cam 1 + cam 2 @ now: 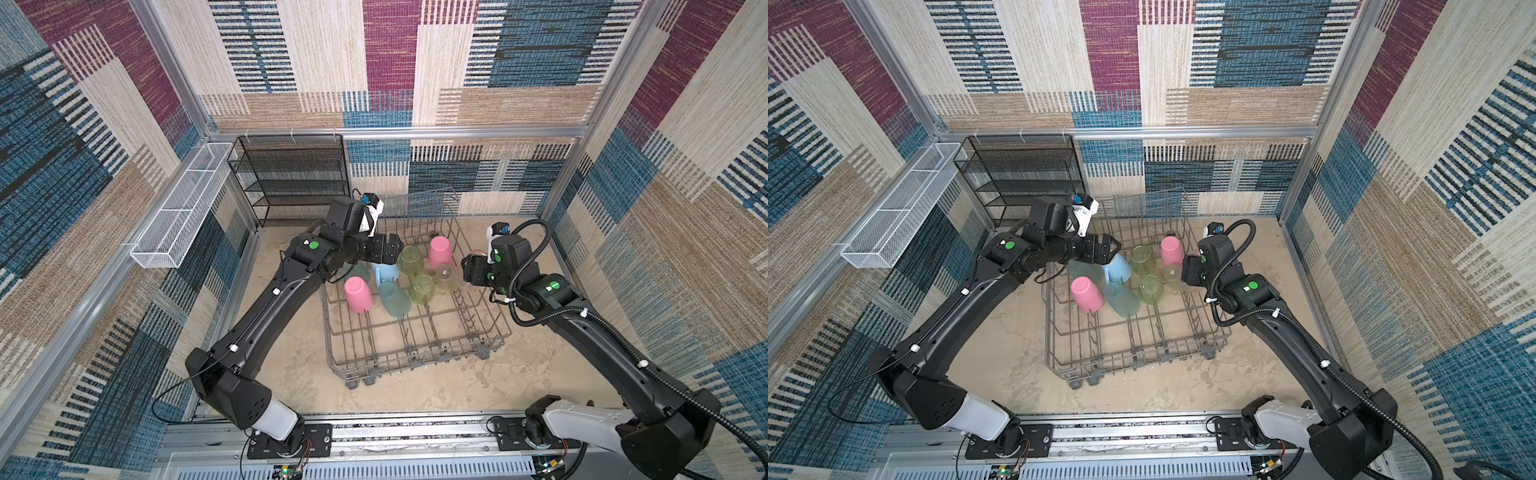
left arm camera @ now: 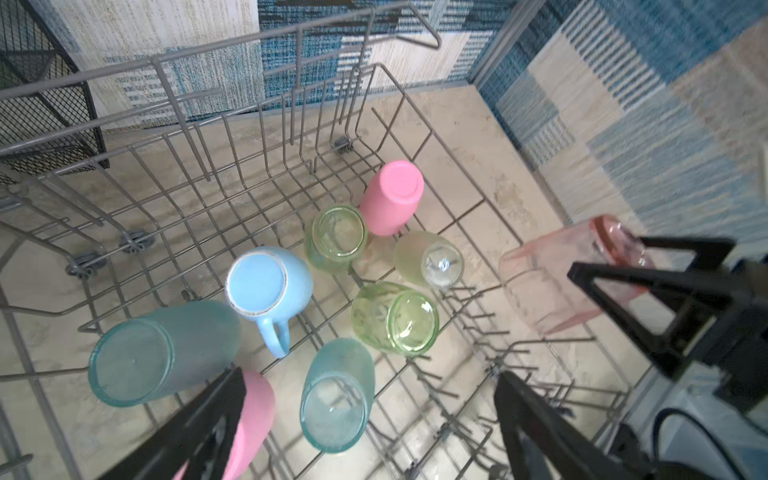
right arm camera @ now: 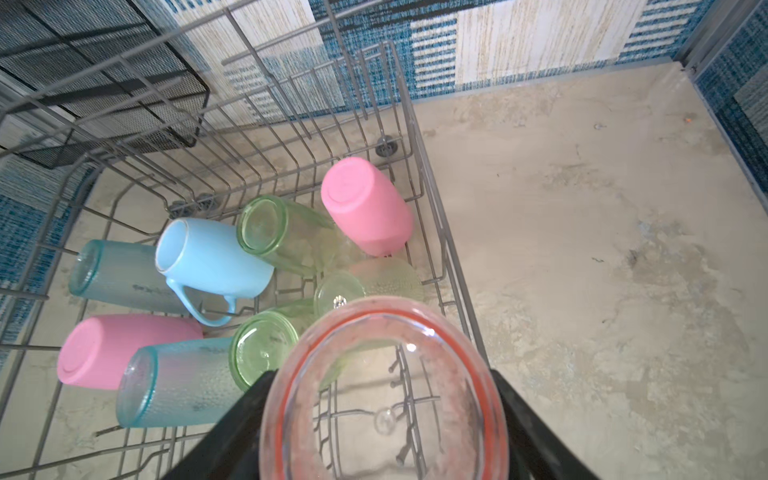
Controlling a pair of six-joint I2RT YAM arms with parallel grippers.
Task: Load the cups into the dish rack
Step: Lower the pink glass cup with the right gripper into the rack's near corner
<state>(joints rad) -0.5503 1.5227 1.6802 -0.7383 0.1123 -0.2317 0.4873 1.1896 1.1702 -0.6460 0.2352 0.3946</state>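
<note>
Well, looking at the left gripper (image 2: 370,372) spread wide and empty, hanging above the dish rack (image 1: 415,353) near the light-blue mug (image 2: 268,282). Got the right gripper (image 3: 382,374) clamped on the pink-orange cup (image 2: 548,282), up over the rack's right side. Counting eight cups parked bottom-up in the far half: two pink cups (image 2: 392,195), two teal cups (image 2: 166,353), three yellow-green cups (image 2: 395,320), plus that mug.

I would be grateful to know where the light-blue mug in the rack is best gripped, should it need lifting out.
Probably across the upturned base end of the light-blue mug, coming from above: it stands mouth-down, base uppermost. Keep the jaws off its handle, which juts sideways beside a teal cup.
</note>
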